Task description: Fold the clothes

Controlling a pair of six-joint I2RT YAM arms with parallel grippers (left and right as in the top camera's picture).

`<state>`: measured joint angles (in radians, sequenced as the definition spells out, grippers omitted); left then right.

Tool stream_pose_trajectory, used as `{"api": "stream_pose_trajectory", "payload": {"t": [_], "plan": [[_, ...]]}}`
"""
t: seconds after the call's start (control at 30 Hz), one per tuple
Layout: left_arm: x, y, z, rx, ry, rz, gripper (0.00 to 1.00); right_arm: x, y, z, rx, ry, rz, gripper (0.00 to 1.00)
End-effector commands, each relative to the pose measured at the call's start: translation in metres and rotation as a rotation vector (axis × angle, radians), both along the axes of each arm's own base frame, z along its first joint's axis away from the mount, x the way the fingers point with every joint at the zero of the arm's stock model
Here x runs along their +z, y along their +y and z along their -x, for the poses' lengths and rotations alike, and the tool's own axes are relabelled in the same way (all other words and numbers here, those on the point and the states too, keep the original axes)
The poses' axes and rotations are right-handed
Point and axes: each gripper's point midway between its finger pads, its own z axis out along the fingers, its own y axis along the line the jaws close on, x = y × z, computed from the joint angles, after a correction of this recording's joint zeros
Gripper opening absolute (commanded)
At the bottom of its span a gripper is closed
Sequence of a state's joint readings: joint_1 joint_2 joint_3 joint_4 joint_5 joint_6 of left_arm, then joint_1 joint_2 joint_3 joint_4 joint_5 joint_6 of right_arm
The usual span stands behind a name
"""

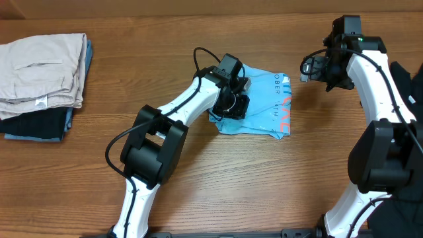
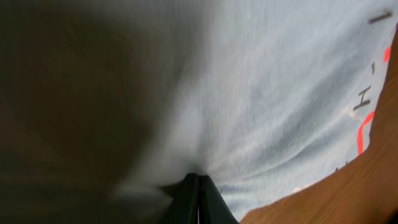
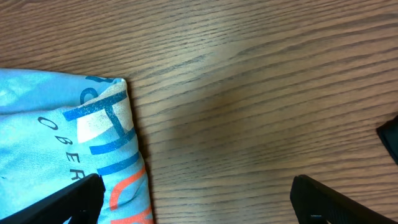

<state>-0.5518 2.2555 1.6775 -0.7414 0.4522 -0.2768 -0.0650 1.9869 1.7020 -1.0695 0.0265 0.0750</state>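
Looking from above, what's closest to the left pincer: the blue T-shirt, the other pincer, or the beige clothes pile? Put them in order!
1. The blue T-shirt, right under the left pincer.
2. The right pincer, off to the right.
3. The beige clothes pile, far at the left edge.

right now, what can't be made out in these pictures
- Left hand: overhead, its own wrist covers the fingertips on the T-shirt; the left wrist view's left half is dark blur.
- Shirt print: folded under or cropped in every view, only letter fragments readable.
- Garments under the beige garment: overhead, mostly covered; the frame edge cuts the pile.
- Right hand: right wrist view shows only finger ends, cropped by the bottom edge.
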Motion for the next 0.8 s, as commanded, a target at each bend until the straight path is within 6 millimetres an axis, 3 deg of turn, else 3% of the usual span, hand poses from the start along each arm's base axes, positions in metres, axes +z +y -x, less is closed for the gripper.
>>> {"api": "stream_pose_trajectory", "payload": {"t": [0.0, 0.03, 0.07, 0.1, 0.13, 0.2, 0.3, 0.5, 0.6, 0.63, 0.77], "plan": [[0.017, 0.002, -0.001, -0.023, -0.015, -0.013, 0.04, 0.026, -0.003, -0.006, -0.010, -0.069, 0.009, 1.00], [0.042, -0.004, -0.014, -0.027, -0.076, 0.014, 0.04, 0.026, -0.003, -0.006, -0.010, -0.069, 0.009, 1.00], [0.081, -0.016, -0.036, -0.031, -0.183, 0.066, 0.28, 0.026, -0.003, -0.006, -0.010, -0.069, 0.009, 1.00], [0.110, -0.022, -0.055, -0.021, -0.264, 0.097, 0.39, 0.026, -0.003, -0.006, -0.010, -0.069, 0.009, 1.00], [0.134, -0.025, -0.072, -0.019, -0.345, 0.122, 0.40, 0.026, -0.003, -0.006, -0.010, -0.069, 0.009, 1.00], [0.151, -0.025, -0.094, 0.001, -0.433, 0.154, 0.32, 0.026, -0.003, -0.006, -0.010, -0.069, 0.009, 1.00], [0.137, -0.024, -0.112, -0.001, -0.478, 0.152, 0.21, 0.026, -0.003, -0.006, -0.010, -0.069, 0.009, 1.00], [0.025, -0.001, -0.127, 0.037, -0.322, 0.044, 0.13, 0.026, -0.003, -0.006, -0.010, -0.069, 0.009, 1.00], [0.000, 0.008, -0.127, 0.047, -0.267, 0.049, 0.07, 0.026, -0.003, -0.006, -0.010, -0.069, 0.009, 1.00], [0.009, 0.010, -0.133, 0.052, -0.276, 0.071, 0.04, 0.026, -0.003, -0.006, -0.010, -0.069, 0.009, 1.00], [0.106, 0.011, -0.154, 0.064, -0.360, 0.156, 0.09, 0.026, -0.003, -0.006, -0.010, -0.069, 0.009, 1.00]]}}
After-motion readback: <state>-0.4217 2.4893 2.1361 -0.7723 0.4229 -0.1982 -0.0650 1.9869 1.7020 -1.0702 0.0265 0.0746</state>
